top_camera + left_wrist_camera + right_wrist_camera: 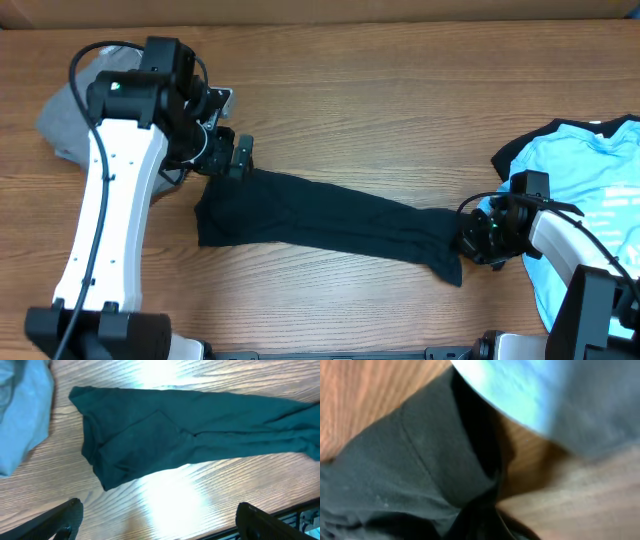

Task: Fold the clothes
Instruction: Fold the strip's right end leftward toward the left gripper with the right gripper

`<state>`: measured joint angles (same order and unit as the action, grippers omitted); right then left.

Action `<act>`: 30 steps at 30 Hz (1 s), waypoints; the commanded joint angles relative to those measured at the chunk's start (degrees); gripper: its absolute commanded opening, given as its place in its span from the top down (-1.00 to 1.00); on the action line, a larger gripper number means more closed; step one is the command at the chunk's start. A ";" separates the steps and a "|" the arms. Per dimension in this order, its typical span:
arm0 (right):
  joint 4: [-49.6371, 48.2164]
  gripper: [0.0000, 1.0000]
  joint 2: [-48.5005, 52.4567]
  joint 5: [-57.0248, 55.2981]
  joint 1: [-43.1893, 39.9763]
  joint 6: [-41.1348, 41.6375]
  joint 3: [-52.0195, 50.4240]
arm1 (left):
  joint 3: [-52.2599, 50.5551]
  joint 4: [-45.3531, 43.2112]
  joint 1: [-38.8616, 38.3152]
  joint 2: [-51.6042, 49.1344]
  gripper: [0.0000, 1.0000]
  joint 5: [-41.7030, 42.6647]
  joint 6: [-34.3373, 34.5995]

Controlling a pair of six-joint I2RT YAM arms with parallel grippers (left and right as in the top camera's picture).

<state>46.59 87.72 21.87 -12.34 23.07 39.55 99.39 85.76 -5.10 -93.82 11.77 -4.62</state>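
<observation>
The black T-shirt (320,220) lies stretched in a long band across the table, from left of centre to the right. My left gripper (235,155) hovers at its upper left corner, open and empty. In the left wrist view the shirt (190,425) lies beyond the spread fingers (157,512). My right gripper (468,238) is at the shirt's right end, shut on bunched black cloth (395,475). Its fingers are hidden by the cloth at the bottom of the right wrist view (480,522). No logo shows.
The grey trousers (65,125) lie in a heap at the far left behind my left arm, and show in the left wrist view (20,410). The light blue printed T-shirt (600,190) lies at the right edge, close to my right gripper (520,390).
</observation>
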 commanded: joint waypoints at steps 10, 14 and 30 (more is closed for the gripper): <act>14.93 0.92 -12.98 -13.29 0.24 -1.05 16.96 | 1.29 2.40 3.26 3.21 -1.00 -0.31 -0.96; 16.68 0.92 -15.74 -13.25 3.39 -0.98 18.32 | 1.29 2.49 3.72 3.23 -1.00 2.91 0.87; 4.90 0.92 -9.62 -14.43 34.84 16.94 17.81 | 1.64 1.20 3.72 7.02 -1.00 8.50 0.74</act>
<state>52.47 75.22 8.69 19.70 34.00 56.69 99.48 87.13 -1.72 -88.90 18.96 -4.45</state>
